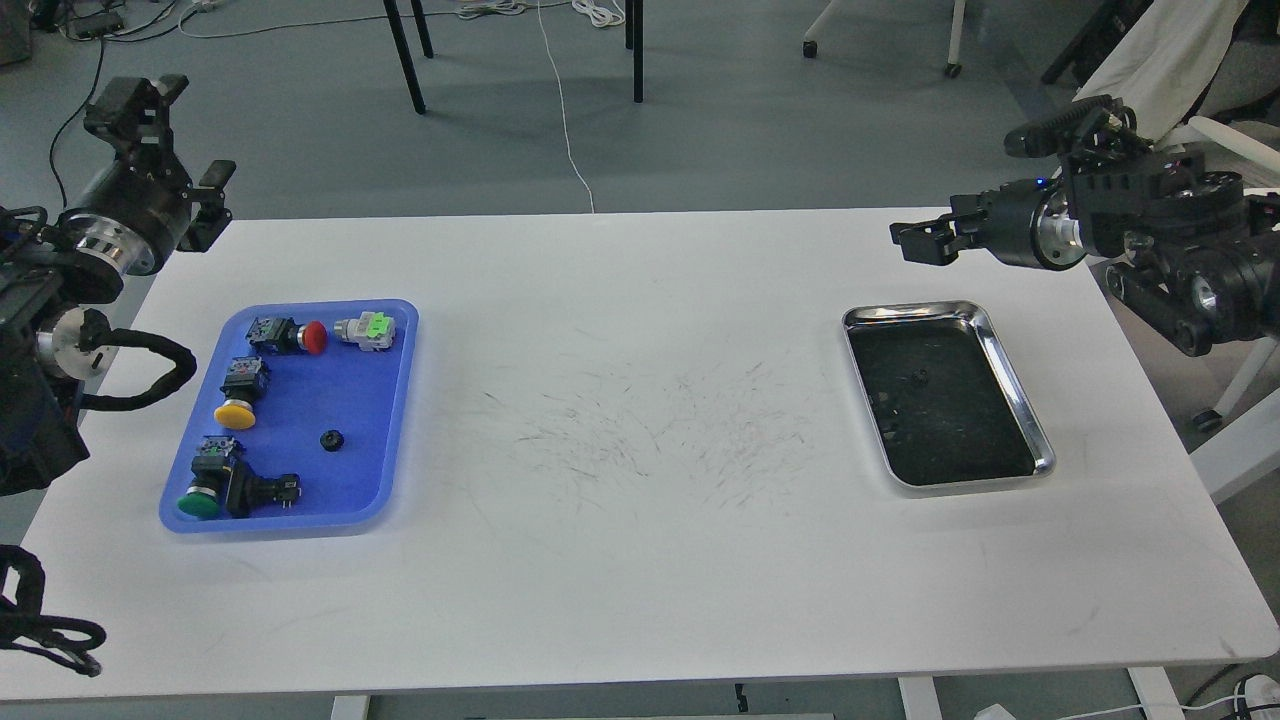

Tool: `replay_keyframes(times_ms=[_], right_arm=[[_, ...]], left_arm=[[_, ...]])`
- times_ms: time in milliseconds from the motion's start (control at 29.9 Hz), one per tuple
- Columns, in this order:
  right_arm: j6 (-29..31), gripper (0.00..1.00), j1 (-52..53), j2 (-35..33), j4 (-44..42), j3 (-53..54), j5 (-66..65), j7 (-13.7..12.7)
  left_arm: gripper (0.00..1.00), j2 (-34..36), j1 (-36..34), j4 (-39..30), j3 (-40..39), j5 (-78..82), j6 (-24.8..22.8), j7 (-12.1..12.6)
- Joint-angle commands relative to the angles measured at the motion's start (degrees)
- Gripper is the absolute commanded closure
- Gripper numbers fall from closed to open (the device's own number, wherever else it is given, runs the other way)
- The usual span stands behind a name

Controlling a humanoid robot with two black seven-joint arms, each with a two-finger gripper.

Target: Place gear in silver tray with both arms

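Note:
A small black gear (918, 377) lies on the dark bottom of the silver tray (1012, 380) at the table's right side. My right gripper (920, 238) hangs open and empty above the table, beyond the tray's far edge and well clear of the gear. A second small black gear (331, 439) rests in the blue tray (385, 400) on the left. My left gripper (165, 140) is raised off the table's far left corner, away from the blue tray; its fingers are spread wide open and empty.
The blue tray also holds several push-button switches with red (315, 337), yellow (236, 412) and green (200, 503) caps. A white chair (1225, 160) stands behind my right arm. Chair legs (405, 55) and cables lie on the floor beyond the table.

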Motion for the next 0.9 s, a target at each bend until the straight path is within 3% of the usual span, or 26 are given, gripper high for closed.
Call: replay_keyframes(times_ms=[0, 201, 334, 535, 869], right_arm=[[-0.44, 0.18, -0.99, -0.16, -0.03, 0.15, -0.01, 0.0], [-0.88, 0.18, -1.61, -0.25, 0.06, 1.99, 0.26, 0.0], [-1.06, 0.18, -2.75, -0.25, 0.06, 7.17, 0.96, 0.0], [-1.15, 0.18, -4.86, -0.25, 0.06, 14.9, 4.73, 0.0], [-1.15, 0.17, -6.18, -0.25, 0.5, 19.31, 15.28, 0.0]], left_arm=[[0.02, 1.67, 0.15, -3.81, -0.16, 0.86, 0.0, -0.47], [0.02, 5.1, 0.86, -15.14, -0.07, 2.26, 0.0, -0.74], [0.02, 12.29, 1.29, -31.55, -0.07, 6.38, 0.0, -0.74], [0.02, 15.29, 3.05, -46.08, 0.19, 17.12, 0.0, -0.74], [0.02, 16.44, 2.62, -46.63, 0.81, 19.76, 0.31, -2.49]])
